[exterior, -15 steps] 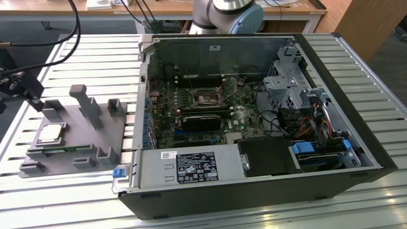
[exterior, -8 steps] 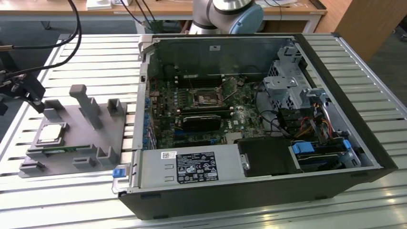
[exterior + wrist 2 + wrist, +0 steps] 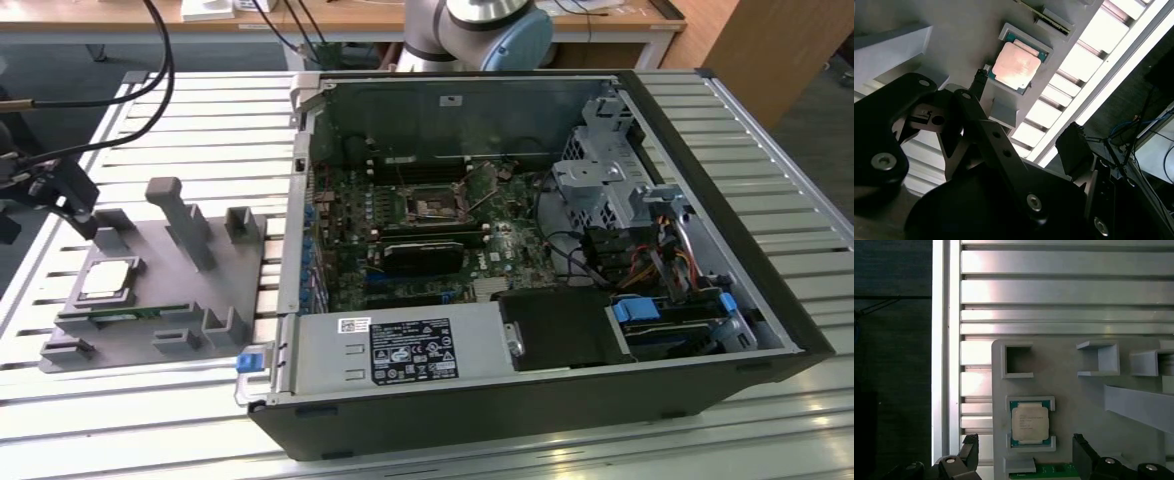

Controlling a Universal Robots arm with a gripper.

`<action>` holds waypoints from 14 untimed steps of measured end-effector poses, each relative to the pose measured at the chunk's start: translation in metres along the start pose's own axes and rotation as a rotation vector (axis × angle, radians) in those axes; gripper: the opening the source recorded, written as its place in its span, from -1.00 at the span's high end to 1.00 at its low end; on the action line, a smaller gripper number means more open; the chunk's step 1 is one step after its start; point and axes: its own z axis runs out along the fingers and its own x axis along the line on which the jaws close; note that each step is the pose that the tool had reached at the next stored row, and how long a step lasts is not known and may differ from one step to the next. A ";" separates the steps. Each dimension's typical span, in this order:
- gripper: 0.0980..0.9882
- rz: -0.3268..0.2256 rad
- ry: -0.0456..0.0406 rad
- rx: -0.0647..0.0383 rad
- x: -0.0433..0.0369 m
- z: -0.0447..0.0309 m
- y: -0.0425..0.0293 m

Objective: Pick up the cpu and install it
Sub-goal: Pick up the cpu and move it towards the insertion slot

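Two fingers of our end effector stand apart and empty above the cpu, which we see lying flat in its pocket of the grey holder on the slatted surface, roughly centred between them.

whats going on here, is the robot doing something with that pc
A robot arm is going for the cpu. The chip lies flat in its pocket on the gray holder tray, which sits to the exterior view's left of the open computer case. In the first wrist view the gripper hangs over the chip, open, with one finger to each side and neither touching it. The cpu is not yet picked up or installed.
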 end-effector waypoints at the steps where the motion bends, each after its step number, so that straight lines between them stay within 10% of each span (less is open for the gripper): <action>1: -0.66 0.000 0.0002 0.000 0.0000 0.0007 -0.0001; 14: -0.66 0.000 0.0002 0.000 0.0005 0.0110 -0.0006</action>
